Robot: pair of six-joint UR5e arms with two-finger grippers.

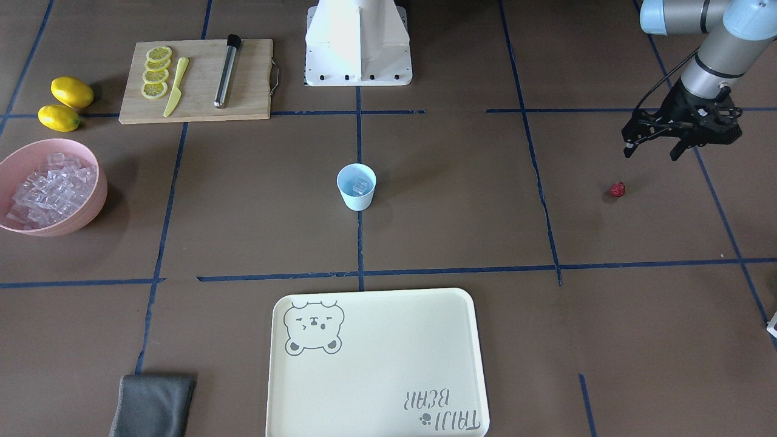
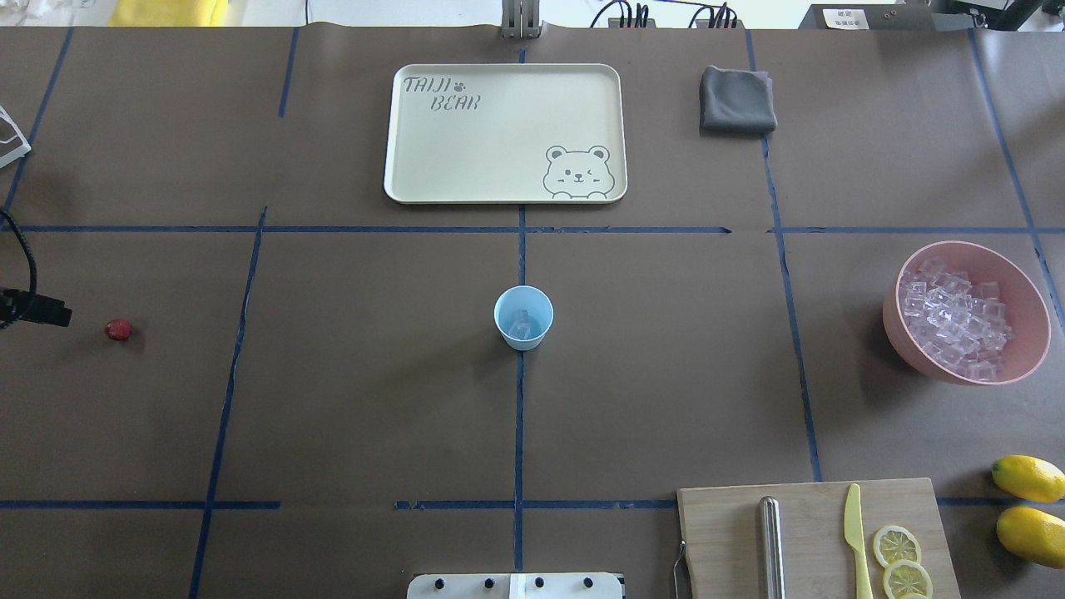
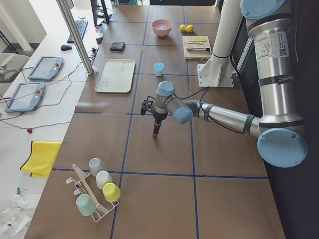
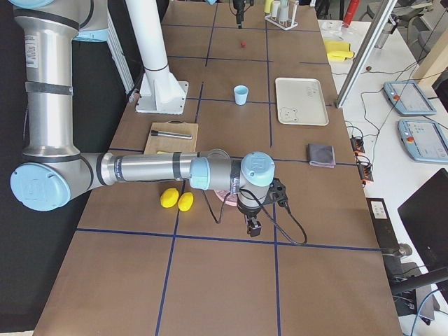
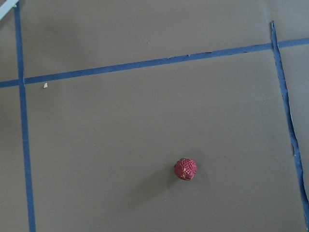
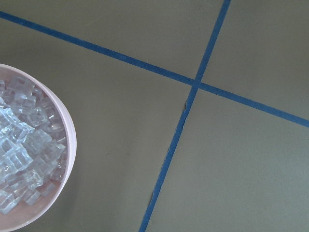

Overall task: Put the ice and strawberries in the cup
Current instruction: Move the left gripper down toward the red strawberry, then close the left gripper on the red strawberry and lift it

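Note:
The pale blue cup [image 1: 356, 194] stands at the table's middle and also shows in the overhead view [image 2: 523, 317]; a few ice cubes [image 1: 360, 186] lie in it. More ice [image 1: 48, 185] fills the pink bowl [image 1: 100, 188]. The one strawberry [image 1: 617, 190] lies on the table, seen in the overhead view [image 2: 119, 329] and the left wrist view [image 5: 185, 169]. My left gripper [image 1: 651, 152] is open and empty, moving well above and beside the berry. My right gripper [image 4: 252, 225] hangs beside the bowl; it is open.
A cutting board [image 1: 243, 91] holds lemon slices [image 1: 156, 73], a yellow knife [image 1: 176, 88] and a metal rod [image 1: 226, 71]. Two lemons [image 1: 65, 102] lie beside it. A cream tray [image 1: 376, 364] and a grey cloth [image 1: 153, 405] sit on the operators' side.

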